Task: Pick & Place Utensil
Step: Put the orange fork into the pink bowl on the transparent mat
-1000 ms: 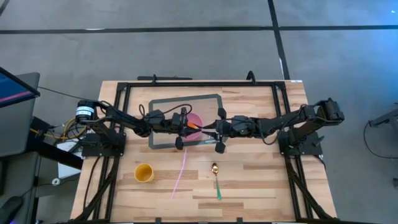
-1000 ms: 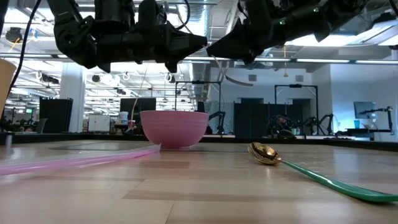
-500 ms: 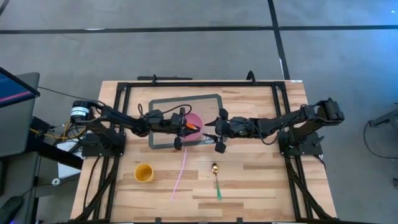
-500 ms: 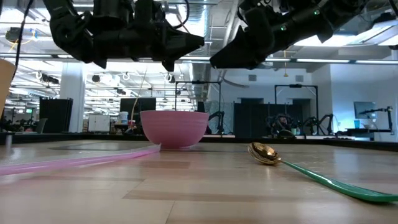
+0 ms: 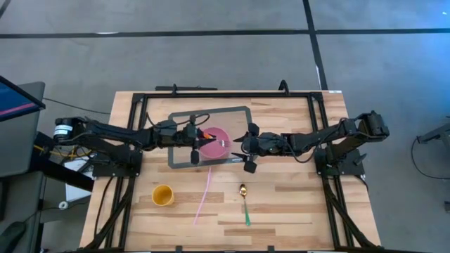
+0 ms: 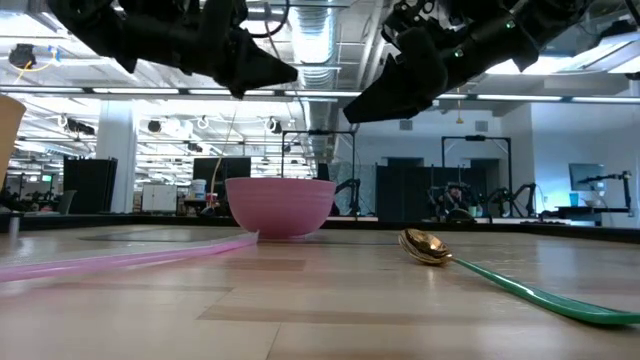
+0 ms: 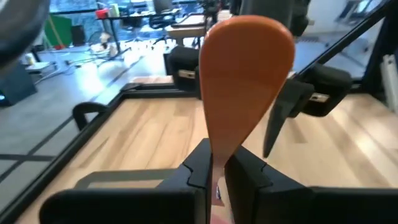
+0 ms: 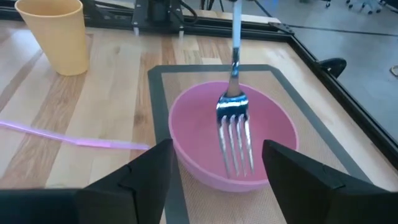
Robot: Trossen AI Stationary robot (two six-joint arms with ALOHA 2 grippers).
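A pink bowl [image 5: 211, 149] [image 8: 199, 124] stands on a grey mat [image 5: 181, 125]. A silver fork [image 8: 235, 134] is held above the bowl by my left gripper, tines toward my right gripper [image 5: 242, 147] [image 8: 216, 152]. That gripper stands open just right of the bowl, a finger on either side of the tines, apart from them. The fork's handle runs toward the table's left. My left gripper [image 5: 199, 137] [image 7: 214, 165] hangs over the bowl's left rim, shut on the fork's orange handle [image 7: 245, 74]. My left gripper pinches the orange handle's narrow part [image 7: 216, 155] between its two fingers. The fingers come about level from the table's left and lie along the fork. Its tines stick out past the fingertips toward the right arm, lifted clear above the bowl.
A yellow cup [image 5: 163, 195] stands near the front left. A pink straw [image 5: 205, 197] lies from the mat toward the near edge. A gold spoon with a green handle [image 5: 245, 205] lies at the front centre. The black frame [image 5: 211, 93] borders the table.
My left gripper has drawn back toward the table's left and risen, carrying the orange-handled fork away from my right gripper. My right gripper has opened and stayed nearly in place. The bowl has stayed put.
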